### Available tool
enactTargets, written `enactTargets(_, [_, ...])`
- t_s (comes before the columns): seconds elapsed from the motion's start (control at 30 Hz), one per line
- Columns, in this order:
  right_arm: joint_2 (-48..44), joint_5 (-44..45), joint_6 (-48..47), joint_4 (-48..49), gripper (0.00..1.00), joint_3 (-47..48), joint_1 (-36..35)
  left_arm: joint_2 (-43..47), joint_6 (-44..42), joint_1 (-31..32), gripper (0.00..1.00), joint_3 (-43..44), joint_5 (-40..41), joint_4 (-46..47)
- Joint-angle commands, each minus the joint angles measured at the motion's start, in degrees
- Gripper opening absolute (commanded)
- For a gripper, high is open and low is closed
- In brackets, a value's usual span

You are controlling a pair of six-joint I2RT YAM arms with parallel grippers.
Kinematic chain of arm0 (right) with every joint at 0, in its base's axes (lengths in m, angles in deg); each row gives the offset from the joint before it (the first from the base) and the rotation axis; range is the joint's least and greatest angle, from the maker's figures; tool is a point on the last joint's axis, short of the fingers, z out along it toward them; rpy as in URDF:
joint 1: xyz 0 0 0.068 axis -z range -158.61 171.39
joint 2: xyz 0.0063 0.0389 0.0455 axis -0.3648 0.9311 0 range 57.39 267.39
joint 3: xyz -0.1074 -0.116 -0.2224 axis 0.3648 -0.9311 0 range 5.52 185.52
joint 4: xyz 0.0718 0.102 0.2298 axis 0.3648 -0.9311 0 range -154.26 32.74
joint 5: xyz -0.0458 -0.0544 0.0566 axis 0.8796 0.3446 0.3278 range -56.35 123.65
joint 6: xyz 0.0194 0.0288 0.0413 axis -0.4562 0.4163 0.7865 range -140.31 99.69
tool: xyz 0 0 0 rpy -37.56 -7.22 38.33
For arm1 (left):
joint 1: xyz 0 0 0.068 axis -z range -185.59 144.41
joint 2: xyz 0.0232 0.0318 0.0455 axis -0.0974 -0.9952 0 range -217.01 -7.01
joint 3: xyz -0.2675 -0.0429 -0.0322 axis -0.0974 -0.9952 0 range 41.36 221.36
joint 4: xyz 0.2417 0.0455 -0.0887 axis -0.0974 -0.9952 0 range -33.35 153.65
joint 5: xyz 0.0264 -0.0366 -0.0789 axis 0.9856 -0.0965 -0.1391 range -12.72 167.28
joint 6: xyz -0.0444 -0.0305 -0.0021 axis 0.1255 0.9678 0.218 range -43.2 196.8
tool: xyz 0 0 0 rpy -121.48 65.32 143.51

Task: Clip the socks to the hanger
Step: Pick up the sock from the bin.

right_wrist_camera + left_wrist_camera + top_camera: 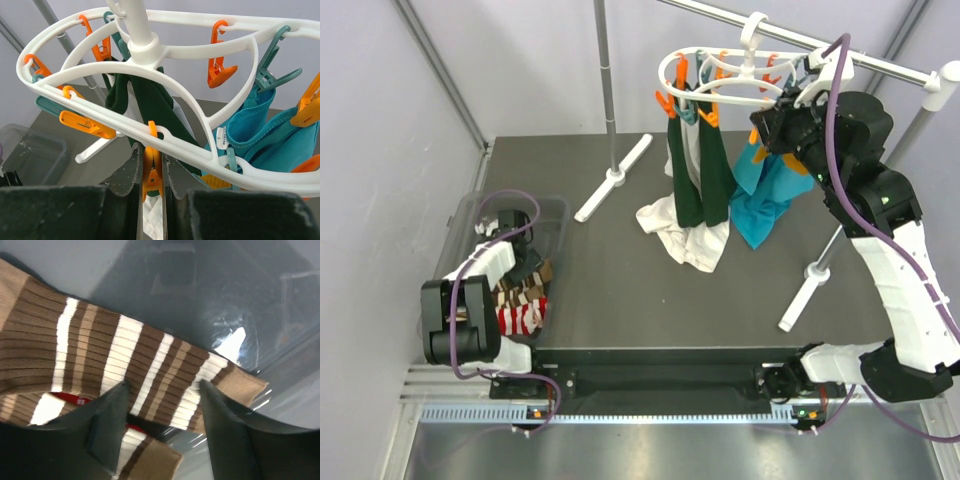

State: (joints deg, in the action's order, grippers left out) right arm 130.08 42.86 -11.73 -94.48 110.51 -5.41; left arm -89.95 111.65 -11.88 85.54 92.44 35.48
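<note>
My left arm point(480, 270) and right arm point(905, 275) wear white shells over black joints — a purple cable point(833, 100) loops along each. My fingers point(125, 175) are dark, flat, tapered, scuffed pale.

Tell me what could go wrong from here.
1. The left fingers straddle the brown-striped sock with the red-and-white sock right underneath; closing may pinch both.
2. The right fingers squeeze an orange clip on the hanger, which hangs freely from the rail; a tug could swing it.
</note>
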Motion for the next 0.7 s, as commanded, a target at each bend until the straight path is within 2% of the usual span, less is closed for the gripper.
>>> enactTargets(0.0, [-0.4,-2.3,-0.7,-3.8,0.0,-1.2,0.4,-1.6,1.3,-0.3,0.59,-1.0,2.8,3.8])
enactTargets(0.07, [-0.4,-2.4,-0.6,-3.9,0.0,-1.2,0.4,-2.8,0.9,-0.3,0.55,-0.8,3.1,3.5])
enactTargets(0.13, [-0.3,-2.4,-0.4,-4.0,0.0,-1.5,0.4,-2.6,0.4,-0.3,0.46,-1.1,3.7,4.1])
enactTargets(0.2, [-0.5,-2.4,-0.6,-4.0,0.0,-2.1,0.4,-2.0,-0.2,-0.4,0.29,-0.9,3.7,3.9])
enactTargets(0.23, [-0.6,-2.4,-0.4,-3.8,0.0,-2.2,0.4,-1.0,-0.7,-0.5,0.09,-0.3,3.7,3.6])
enactTargets(0.27, [-0.6,-2.4,-0.4,-3.8,0.0,-2.3,0.4,-0.4,-1.0,-0.7,0.0,0.2,3.1,2.9])
enactTargets(0.4, [-0.6,-2.6,-0.2,-4.0,0.0,-2.8,0.4,5.7,-2.4,-0.8,0.0,6.2,-2.9,-1.7])
enactTargets(0.5, [-0.5,-3.1,-0.1,-4.0,0.0,-2.9,0.4,13.5,-1.7,-0.9,0.0,9.6,-12.2,-2.3])
enactTargets(0.57, [-0.8,-3.0,-0.2,-4.0,0.0,-3.2,0.4,19.2,-0.4,-0.8,0.0,10.1,-18.4,1.6])
enactTargets(0.6, [-0.8,-3.1,-0.2,-3.8,0.0,-3.6,0.4,20.9,2.4,-0.7,0.0,10.0,-25.9,3.6])
enactTargets(0.67, [-0.8,-2.9,-0.1,-3.8,0.0,-3.7,0.4,24.2,6.3,-0.7,0.0,10.2,-33.1,9.9])
